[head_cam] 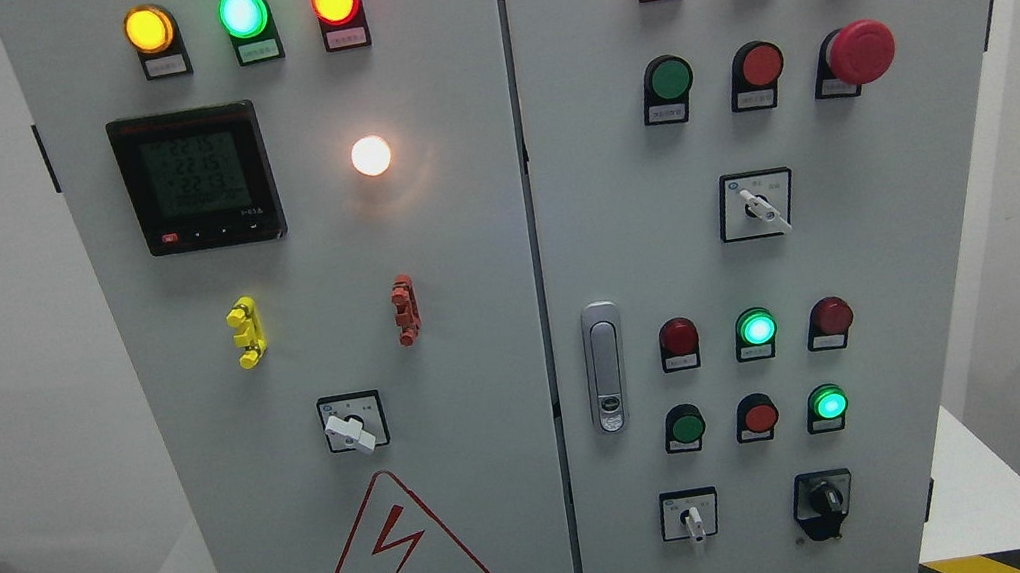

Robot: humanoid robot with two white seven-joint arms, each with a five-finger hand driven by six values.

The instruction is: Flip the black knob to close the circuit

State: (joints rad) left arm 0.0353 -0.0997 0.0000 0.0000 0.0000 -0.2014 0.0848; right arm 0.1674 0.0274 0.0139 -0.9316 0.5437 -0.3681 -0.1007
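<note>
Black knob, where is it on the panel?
In the head view, the black knob sits at the right door's bottom right, beside a white-handled switch, below a lit green button.

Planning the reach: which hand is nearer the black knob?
Neither can be judged: no hand or arm is in view. The black knob sits at the lower right of the right door, so it lies toward the right arm's side.

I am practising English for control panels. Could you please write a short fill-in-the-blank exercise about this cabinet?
1. The black knob sits at the lower ___ of the cabinet's right door.
2. The warning triangle shows a ___ lightning bolt.
3. The top three lamps on the left door are yellow, ___ and red, from left to right.
4. The door handle is on the ___ door.

Missing words: right; red; green; right
</note>
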